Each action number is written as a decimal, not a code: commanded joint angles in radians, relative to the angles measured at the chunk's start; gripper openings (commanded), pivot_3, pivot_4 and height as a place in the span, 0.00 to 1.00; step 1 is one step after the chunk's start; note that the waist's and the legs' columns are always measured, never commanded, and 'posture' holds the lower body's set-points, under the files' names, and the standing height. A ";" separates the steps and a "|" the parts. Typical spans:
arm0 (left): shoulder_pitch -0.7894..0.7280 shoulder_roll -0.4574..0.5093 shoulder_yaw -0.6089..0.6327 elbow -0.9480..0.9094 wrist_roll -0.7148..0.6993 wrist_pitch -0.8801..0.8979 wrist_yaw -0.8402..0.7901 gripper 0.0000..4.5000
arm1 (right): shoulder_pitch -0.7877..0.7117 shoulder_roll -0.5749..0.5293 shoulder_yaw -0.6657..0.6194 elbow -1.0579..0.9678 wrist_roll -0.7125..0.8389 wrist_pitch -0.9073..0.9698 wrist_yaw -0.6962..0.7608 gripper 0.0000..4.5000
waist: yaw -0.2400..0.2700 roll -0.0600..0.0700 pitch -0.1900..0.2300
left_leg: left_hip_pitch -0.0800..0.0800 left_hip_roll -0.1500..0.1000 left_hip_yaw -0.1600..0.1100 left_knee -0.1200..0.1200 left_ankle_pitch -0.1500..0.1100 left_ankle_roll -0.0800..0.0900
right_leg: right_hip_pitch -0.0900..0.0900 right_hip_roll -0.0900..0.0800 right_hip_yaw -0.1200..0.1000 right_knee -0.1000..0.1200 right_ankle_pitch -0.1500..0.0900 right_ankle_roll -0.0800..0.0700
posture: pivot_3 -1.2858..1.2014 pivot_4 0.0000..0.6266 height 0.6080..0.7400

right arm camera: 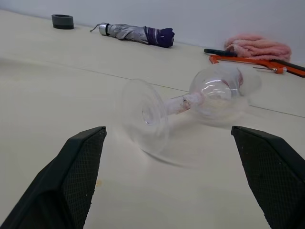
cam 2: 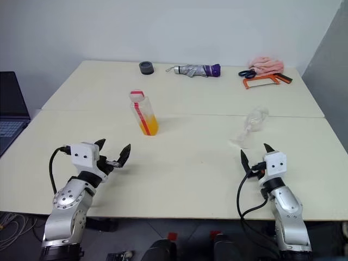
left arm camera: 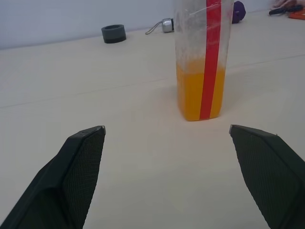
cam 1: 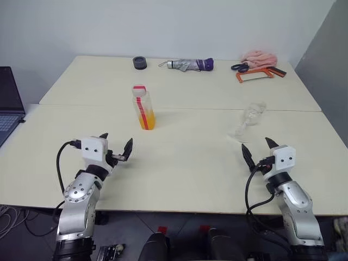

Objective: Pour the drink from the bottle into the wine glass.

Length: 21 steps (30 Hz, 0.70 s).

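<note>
The desk (cam 1: 179, 168), pale and made of two tops pushed together, carries everything. Along its far edge lie items with no part in the job: a folded umbrella (cam 1: 190, 64), an orange-framed hand saw (cam 1: 255, 75) beside a pink cloth (cam 1: 260, 56), and a dark ring-shaped object (cam 1: 140, 63). A laptop (cam 1: 8, 103) sits at the robot's far left.

Status: no step of the pour is done. The bottle (cam 1: 143, 107) stands upright left of centre on the desk, its white-and-red cap on, with the drink (left arm camera: 198, 90) filling only its lower part. It must be gripped, and by the look of it uncapped, before any tilting.

The wine glass (right arm camera: 190, 107) lies on its side to the right, foot toward the robot and bowl away, empty. In my judgement it has to be stood upright first; a glass lying down can take no liquid and may roll when touched.

The left claw (cam 1: 116, 147) hangs over the near part of the desk, fingers spread wide, holding nothing, lined up with the bottle but well short of it. The right claw (cam 1: 258, 149) is likewise spread wide and empty, near the glass's foot without touching it.

Remaining: right the glass, grasp and open the bottle, pour.
</note>
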 commanded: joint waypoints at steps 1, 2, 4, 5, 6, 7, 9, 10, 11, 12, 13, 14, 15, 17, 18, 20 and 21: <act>-0.015 0.015 0.000 -0.039 0.005 -0.017 -0.007 0.99 | -0.004 0.001 -0.015 -0.018 0.030 -0.004 0.005 1.00 | 0.000 0.000 0.000 | 0.000 0.000 0.000 0.000 0.000 0.000 | 0.000 0.000 0.000 0.000 0.000 0.000 | 0.52 0.24 1.00; -0.015 0.015 0.000 -0.038 0.005 -0.016 -0.007 0.99 | -0.005 0.002 -0.015 -0.018 0.034 -0.003 0.006 1.00 | 0.000 0.000 0.000 | 0.000 0.000 0.000 0.000 0.000 0.000 | 0.000 0.000 0.000 0.000 0.000 0.000 | 0.52 0.24 1.00; -0.014 0.015 0.000 -0.038 0.006 -0.016 -0.008 0.99 | -0.005 0.000 -0.013 -0.018 0.038 -0.002 0.010 1.00 | 0.001 0.000 0.000 | 0.000 0.000 0.000 0.000 0.000 0.000 | 0.000 0.000 0.000 0.000 0.000 0.000 | 0.52 0.24 1.00; -0.014 0.015 -0.001 -0.038 0.007 -0.016 -0.008 0.99 | -0.006 -0.001 -0.011 -0.018 0.039 -0.001 0.010 1.00 | 0.001 0.000 0.000 | 0.000 0.002 0.003 0.000 0.000 0.000 | -0.001 0.001 0.002 0.000 0.000 0.000 | 0.52 0.24 1.00; -0.014 0.015 0.000 -0.038 0.007 -0.015 -0.009 0.99 | -0.007 -0.002 -0.008 -0.019 0.038 0.001 0.011 1.00 | 0.002 0.000 0.000 | 0.001 0.004 0.007 0.000 0.000 0.000 | -0.002 0.001 0.004 0.000 0.000 0.000 | 0.52 0.24 1.00; -0.014 0.015 0.000 -0.039 0.007 -0.015 -0.009 0.99 | -0.008 -0.003 -0.005 -0.020 0.036 0.001 0.011 1.00 | 0.003 0.000 0.000 | 0.001 0.005 0.011 0.000 0.000 0.000 | -0.003 0.002 0.006 0.000 0.000 0.000 | 0.52 0.24 1.00; -0.013 0.015 0.000 -0.039 0.007 -0.015 -0.009 0.99 | -0.010 -0.004 0.003 -0.022 0.030 0.001 0.013 1.00 | 0.001 0.000 0.000 | 0.001 0.008 0.015 0.000 -0.001 -0.001 | -0.004 0.004 0.009 0.000 0.000 0.000 | 0.52 0.24 1.00; -0.013 0.015 0.001 -0.039 0.007 -0.014 -0.009 0.99 | -0.011 -0.005 0.005 -0.022 0.029 0.001 0.015 1.00 | -0.001 0.000 0.000 | 0.001 0.008 0.014 0.000 -0.001 -0.001 | -0.004 0.004 0.008 0.000 0.000 0.000 | 0.52 0.24 1.00; -0.012 0.015 0.001 -0.039 0.008 -0.014 -0.008 0.99 | -0.011 -0.005 0.007 -0.021 0.027 0.001 0.016 1.00 | -0.001 0.000 0.000 | 0.001 0.008 0.012 0.000 -0.001 -0.001 | -0.003 0.004 0.006 0.000 0.000 0.000 | 0.52 0.24 1.00; -0.012 0.014 0.002 -0.039 0.008 -0.014 -0.007 0.99 | -0.011 -0.005 0.008 -0.021 0.026 0.001 0.016 1.00 | -0.001 0.000 0.000 | 0.001 0.008 0.010 0.000 -0.001 -0.001 | -0.002 0.004 0.005 0.000 0.000 0.000 | 0.52 0.24 1.00; -0.012 0.013 0.002 -0.039 0.007 -0.013 -0.005 0.99 | -0.010 -0.005 0.009 -0.021 0.026 0.001 0.017 1.00 | 0.000 0.000 0.000 | 0.001 0.007 0.008 0.000 -0.001 -0.001 | -0.002 0.004 0.004 0.000 0.000 0.000 | 0.52 0.24 1.00; -0.011 0.013 0.003 -0.040 0.007 -0.012 -0.004 0.99 | -0.010 -0.005 0.010 -0.021 0.026 0.002 0.018 1.00 | 0.000 0.000 0.000 | 0.001 0.006 0.006 0.000 -0.001 -0.001 | -0.001 0.004 0.004 0.000 0.000 0.000 | 0.52 0.24 1.00; -0.011 0.011 0.004 -0.040 0.007 -0.011 -0.001 0.99 | -0.009 -0.005 0.011 -0.021 0.026 0.002 0.019 1.00 | 0.000 0.000 0.000 | 0.001 0.006 0.006 0.000 -0.001 -0.001 | -0.001 0.004 0.003 0.000 0.000 0.000 | 0.52 0.24 1.00; -0.009 0.009 0.006 -0.042 0.006 -0.009 0.004 0.99 | -0.007 -0.005 0.014 -0.021 0.025 0.001 0.021 1.00 | 0.000 0.000 0.000 | 0.001 0.005 0.005 0.000 -0.001 -0.001 | -0.001 0.003 0.003 0.000 0.000 0.000 | 0.52 0.24 1.00; -0.009 0.009 0.006 -0.042 0.005 -0.007 0.006 0.99 | -0.007 -0.005 0.015 -0.022 0.025 0.002 0.022 1.00 | 0.000 0.000 0.000 | 0.001 0.005 0.004 0.000 -0.001 -0.001 | -0.001 0.003 0.003 0.000 0.000 0.000 | 0.52 0.24 1.00; -0.009 0.005 0.009 -0.045 0.000 -0.002 0.011 0.99 | -0.007 -0.006 0.018 -0.024 0.025 0.004 0.025 1.00 | 0.000 0.000 0.000 | 0.001 0.005 0.004 0.000 -0.001 -0.001 | -0.001 0.003 0.002 0.000 0.000 0.000 | 0.52 0.24 1.00; -0.009 0.002 0.010 -0.047 -0.003 0.000 0.014 0.99 | -0.006 -0.007 0.020 -0.025 0.026 0.004 0.029 1.00 | 0.000 0.000 0.000 | 0.001 0.005 0.004 0.000 -0.001 -0.001 | -0.001 0.003 0.002 0.000 0.000 0.000 | 0.52 0.24 1.00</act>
